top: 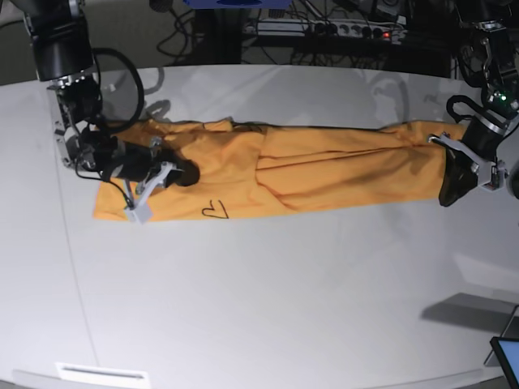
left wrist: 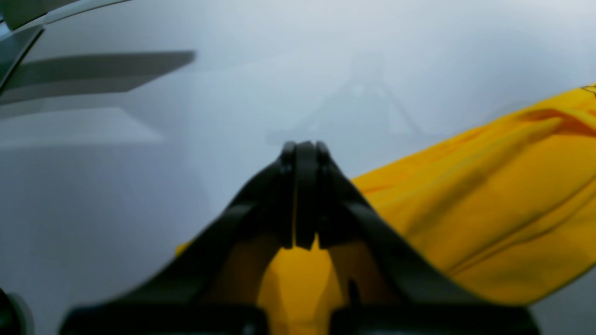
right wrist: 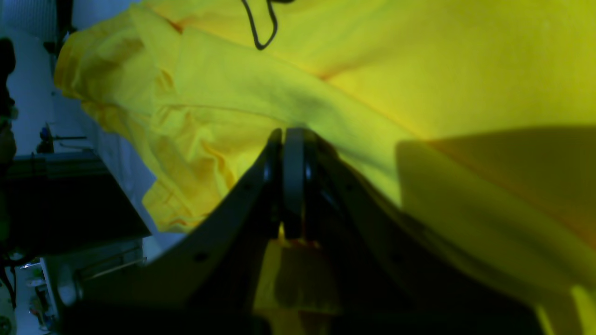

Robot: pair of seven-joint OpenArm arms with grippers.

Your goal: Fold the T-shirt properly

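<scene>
Left gripper (top: 451,193) is shut on nothing above T-shirt (top: 324,166) end; right gripper (top: 180,174) clamps opposite end. Shirt lies as long band on surface (top: 268,300). Step: drag shirt with right gripper. Next: likely open both grippers.

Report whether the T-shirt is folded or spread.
Folded: the T-shirt lies as a long narrow band on the table, layers overlapping.

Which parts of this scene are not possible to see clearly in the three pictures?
- T-shirt, base view: the cloth beneath the left end effector and right end effector is hidden by them.
- Left wrist view: the T-shirt and table are blurred; the picture's right edge cuts the shirt.
- Right wrist view: the end effector's shadow darkens the cloth at lower right.
- Dark mark, base view: too small to read surely.
</scene>
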